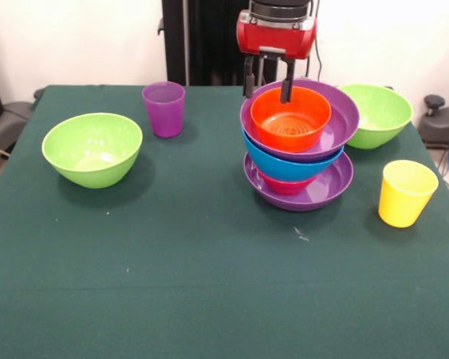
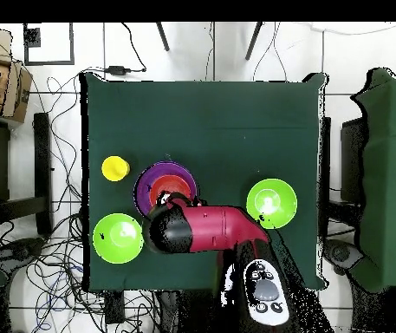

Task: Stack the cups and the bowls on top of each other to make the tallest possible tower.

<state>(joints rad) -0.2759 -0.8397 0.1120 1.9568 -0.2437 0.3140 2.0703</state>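
Fingers [image 1: 268, 81] astride orange bowl's [image 1: 291, 121] far rim atop tower [image 1: 299, 149]

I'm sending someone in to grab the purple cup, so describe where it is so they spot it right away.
Start at the green table and find the tower under the gripper. In the front view, the purple cup stands alone left of it, near the far edge. It is the only purple tumbler; the other cup is yellow.

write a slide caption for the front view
Claw open over the orange bowl topping the tower; two cups and two green bowls remain.
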